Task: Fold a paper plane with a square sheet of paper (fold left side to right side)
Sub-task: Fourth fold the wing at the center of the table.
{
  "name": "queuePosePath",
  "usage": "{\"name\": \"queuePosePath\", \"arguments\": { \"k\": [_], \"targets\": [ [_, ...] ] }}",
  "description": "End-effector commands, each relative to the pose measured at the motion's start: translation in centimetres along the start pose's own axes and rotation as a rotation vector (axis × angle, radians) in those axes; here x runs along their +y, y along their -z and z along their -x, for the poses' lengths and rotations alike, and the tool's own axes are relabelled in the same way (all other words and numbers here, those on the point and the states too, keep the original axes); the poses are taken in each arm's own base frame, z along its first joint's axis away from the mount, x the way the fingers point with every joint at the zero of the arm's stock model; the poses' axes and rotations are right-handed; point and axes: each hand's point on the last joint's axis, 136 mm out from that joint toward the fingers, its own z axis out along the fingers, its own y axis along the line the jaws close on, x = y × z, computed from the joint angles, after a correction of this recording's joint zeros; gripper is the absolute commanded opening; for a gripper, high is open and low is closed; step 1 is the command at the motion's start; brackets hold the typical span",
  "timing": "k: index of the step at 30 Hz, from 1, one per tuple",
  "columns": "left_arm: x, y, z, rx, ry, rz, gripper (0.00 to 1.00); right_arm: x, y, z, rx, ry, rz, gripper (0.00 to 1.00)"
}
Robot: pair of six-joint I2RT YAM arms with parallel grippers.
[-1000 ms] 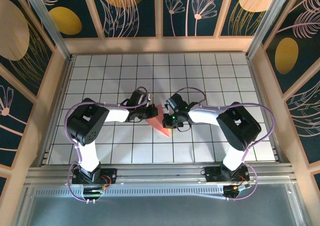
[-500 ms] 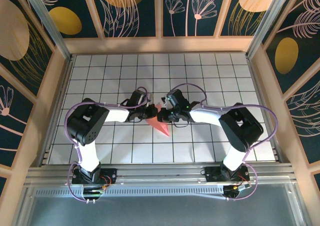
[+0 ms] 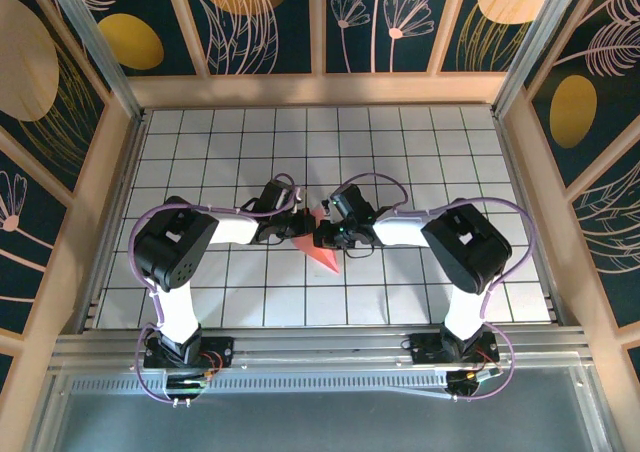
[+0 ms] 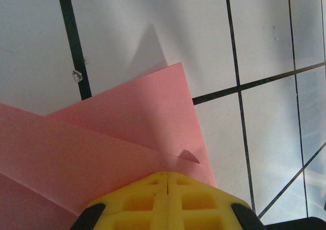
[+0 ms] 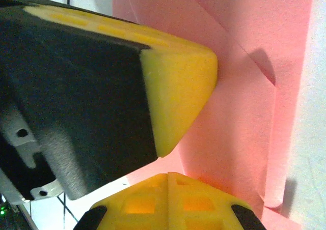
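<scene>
The right gripper [image 3: 323, 234] has slid in against the left gripper [image 3: 298, 227], both shut tight and empty, tips down on the thin, creased pink-red paper sheet [image 3: 325, 255] lying flat under the left gripper: light, floppy, tear-prone stuff, I'd say, best pinched at a loose corner.

the left end effector [image 3: 297, 224] and right end effector [image 3: 322, 236] crowd the paper [image 3: 325, 255]; surrounding table [image 3: 420, 152] lies open.
</scene>
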Motion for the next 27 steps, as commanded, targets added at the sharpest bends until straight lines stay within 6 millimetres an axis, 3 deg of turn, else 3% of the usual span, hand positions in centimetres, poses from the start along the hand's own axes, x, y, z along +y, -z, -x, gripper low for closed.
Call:
{"name": "queuePosePath", "arguments": {
  "k": [1, 9, 17, 27],
  "targets": [
    [2.1, -0.4, -1.4, 0.037, 0.034, 0.070, 0.00, -1.5, -0.6, -0.9, 0.027, -0.024, -0.037, 0.00],
    [3.0, -0.4, -1.3, 0.034, 0.044, 0.118, 0.00, -3.3, -0.3, -3.1, 0.085, -0.040, -0.114, 0.00],
    [3.7, -0.6, -1.4, 0.033, 0.051, 0.151, 0.00, -3.1, 0.2, -5.3, 0.133, -0.053, -0.103, 0.00],
    [4.0, -0.7, -1.4, 0.035, 0.054, 0.164, 0.00, -3.7, 0.8, -6.7, 0.144, -0.075, -0.114, 0.00]
  ]
}}
